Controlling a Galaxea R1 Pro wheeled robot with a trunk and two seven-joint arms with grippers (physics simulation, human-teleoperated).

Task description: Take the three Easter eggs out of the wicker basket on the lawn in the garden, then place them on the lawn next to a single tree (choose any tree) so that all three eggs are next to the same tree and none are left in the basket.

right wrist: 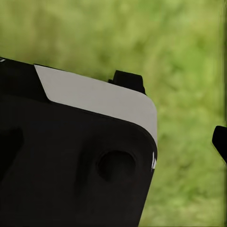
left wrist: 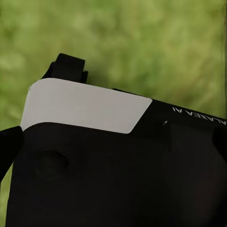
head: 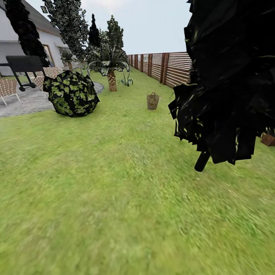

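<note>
The wicker basket (head: 152, 101) stands small and brown on the lawn (head: 114, 183), far ahead and slightly to the right, near the fence. The Easter eggs are hidden from here; the basket is too distant to show its inside. A tree (head: 71, 23) with dark glossy leaf clumps rises at the far left by the house. In the left wrist view a dark fingertip (left wrist: 8, 149) shows at the edge beside the robot's black and white body (left wrist: 85, 106). In the right wrist view another fingertip (right wrist: 220, 142) shows over blurred grass. Both views show that the jaws stand wide open.
A black-trunked dark tree (head: 229, 76) looms close on the right. A round leafy bush (head: 71, 93) sits at the left, with a palm (head: 111, 72) behind it. The grey patio (head: 26, 101) with chairs lies far left, and a slatted fence (head: 172, 68) runs along the right.
</note>
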